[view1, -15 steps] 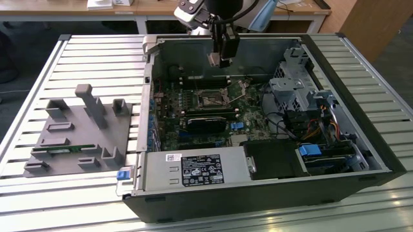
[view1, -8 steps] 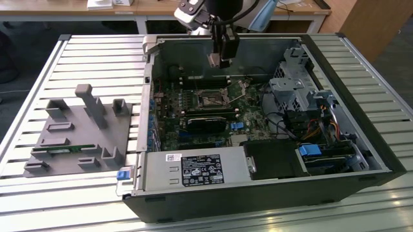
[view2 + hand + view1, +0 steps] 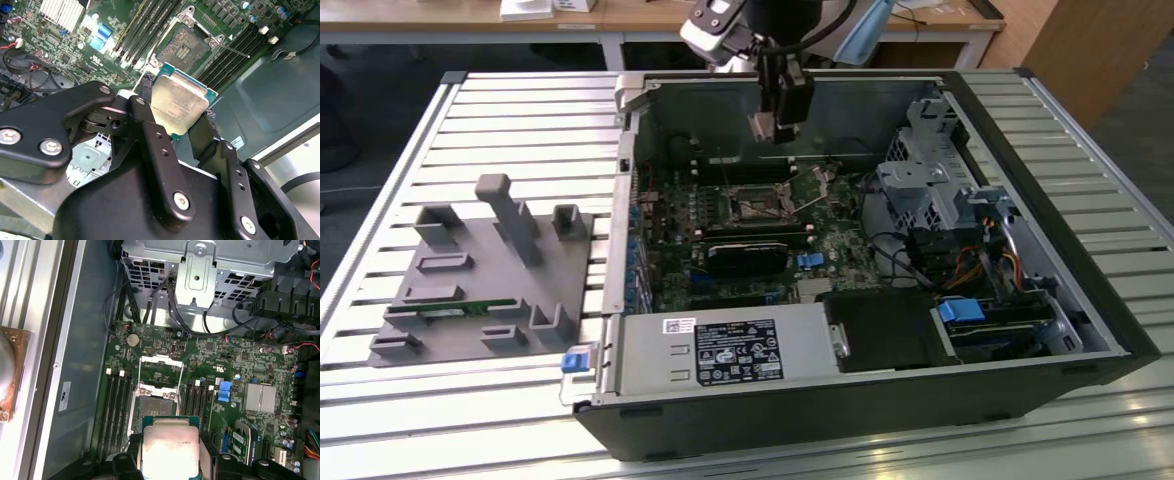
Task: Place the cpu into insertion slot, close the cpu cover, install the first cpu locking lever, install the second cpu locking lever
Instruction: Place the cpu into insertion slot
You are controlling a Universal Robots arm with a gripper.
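My gripper (image 3: 771,126) hangs over the back of the open computer case, shut on the cpu (image 3: 180,102). The chip's silvery top faces the camera in both wrist views, and black fingers (image 3: 145,92) press on two opposite edges. The cpu (image 3: 170,442) is in the air, short of the insertion slot (image 3: 155,402). The insertion slot (image 3: 184,47) lies bare with its dark pin field showing. The cpu cover (image 3: 161,371) is swung open and lies beyond the socket. A thin locking lever (image 3: 235,50) stands free beside the socket (image 3: 754,205).
Black memory slots (image 3: 116,405) flank the socket on both sides. A black heatsink block (image 3: 747,258) and the power supply (image 3: 720,350) sit nearer the case front. A metal drive cage (image 3: 921,180) is at the exterior view's right, a grey fixture plate (image 3: 480,270) at its left.
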